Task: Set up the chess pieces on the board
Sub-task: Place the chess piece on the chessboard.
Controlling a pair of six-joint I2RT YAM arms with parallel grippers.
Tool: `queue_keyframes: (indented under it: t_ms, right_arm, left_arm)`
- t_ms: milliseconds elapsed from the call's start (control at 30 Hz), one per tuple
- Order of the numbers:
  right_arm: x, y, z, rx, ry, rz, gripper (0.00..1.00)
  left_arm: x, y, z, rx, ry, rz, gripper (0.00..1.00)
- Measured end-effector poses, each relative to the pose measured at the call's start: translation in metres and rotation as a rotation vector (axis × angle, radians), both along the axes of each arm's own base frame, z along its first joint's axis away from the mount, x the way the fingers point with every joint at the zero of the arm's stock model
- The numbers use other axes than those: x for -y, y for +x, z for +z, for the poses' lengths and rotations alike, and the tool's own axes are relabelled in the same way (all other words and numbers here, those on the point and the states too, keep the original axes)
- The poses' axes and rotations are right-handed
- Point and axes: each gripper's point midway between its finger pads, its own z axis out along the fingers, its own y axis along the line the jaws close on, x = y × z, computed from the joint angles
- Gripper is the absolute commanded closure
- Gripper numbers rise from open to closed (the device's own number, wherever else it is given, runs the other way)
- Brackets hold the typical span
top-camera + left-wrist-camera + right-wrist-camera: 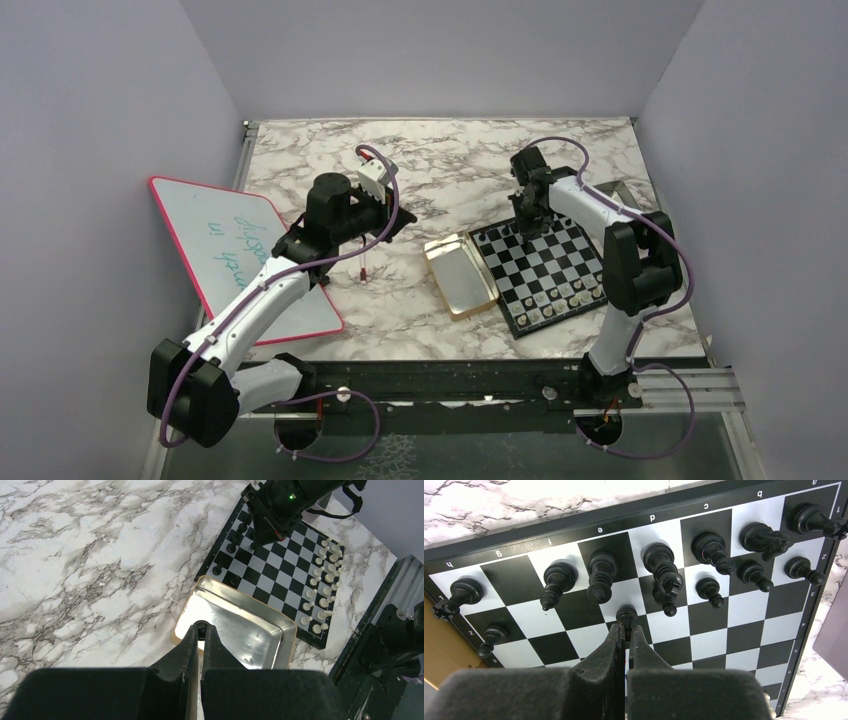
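Black pawn (pixel 626 614) pinched in your right hand (pixel 626 630) over the board (pixel 746 611); left hand (pixel 201 632) closed on a small black piece (pixel 201 627) above the bare marble.

1. The board (pixel 748 607) carries small white letters along its black border at the top of the right wrist view. They appear upside down there. From left to right they read h, g, a mark that is hard to make out, e, d, c, b, a, one letter per column of squares.
2. On the board's right-hand border, small white numerals run downward: 1, 2, 3, 4. Those below are too small to read.
3. On its left-hand border the numerals 1, 2 and 3 show faintly.
4. The whiteboard (pixel 200 212) bears green handwriting, too blurred in the top view to read.
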Motion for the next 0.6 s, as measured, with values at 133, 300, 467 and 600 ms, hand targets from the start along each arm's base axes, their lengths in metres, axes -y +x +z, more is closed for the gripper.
queue_keyframes:
  t_ms: [133, 300, 467, 600]
  right_arm:
    - [0.0018, 0.0006, -0.0007, -0.001, 0.001, -0.005, 0.98]
    - [0.0018, 0.0007, -0.001, -0.002, 0.003, -0.006, 0.98]
    - [0.0009, 0.0015, -0.0016, -0.002, 0.006, -0.004, 0.98]
    - [-0.0005, 0.0047, -0.0012, 0.004, 0.01, -0.004, 0.98]
  left_arm:
    - [-0.0002, 0.0, -0.0001, 0.001, 0.001, 0.0, 1.0]
    - [-0.0002, 0.0, -0.0003, 0.002, 0.002, 0.0, 1.0]
    - [-0.0002, 0.0, -0.0003, 0.001, 0.003, 0.0, 1.0]
    - [0.0002, -0.0004, -0.0003, 0.002, 0.003, -0.002, 1.0]
